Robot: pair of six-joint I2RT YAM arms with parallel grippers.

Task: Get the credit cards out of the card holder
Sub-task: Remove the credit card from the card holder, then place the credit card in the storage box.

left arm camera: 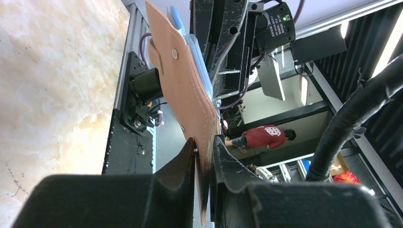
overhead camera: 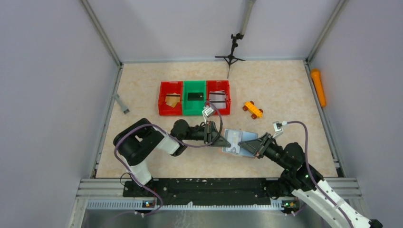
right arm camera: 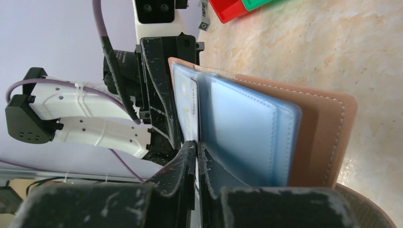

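Note:
The tan-brown card holder [overhead camera: 236, 142] hangs open above the table between both grippers. My left gripper [overhead camera: 220, 136] is shut on its brown cover, seen edge-on in the left wrist view [left arm camera: 187, 95] between the fingers [left arm camera: 204, 159]. My right gripper [overhead camera: 252, 145] is shut on the edge of a thin pale credit card [right arm camera: 189, 111] that sticks out of the holder's blue-grey inner panel [right arm camera: 242, 133]. The brown cover [right arm camera: 328, 137] shows behind the panel. A tan card [overhead camera: 171, 99], a black card [overhead camera: 195, 96] and a white-grey card [overhead camera: 217, 98] lie in the bins.
A row of bins, red [overhead camera: 162, 107], green [overhead camera: 186, 108] and red [overhead camera: 227, 107], stands behind the grippers. An orange toy car [overhead camera: 253, 109] sits to their right. An orange cylinder [overhead camera: 318, 87] lies by the right wall, a small tripod [overhead camera: 231, 52] at the back, a grey piece [overhead camera: 121, 103] at left.

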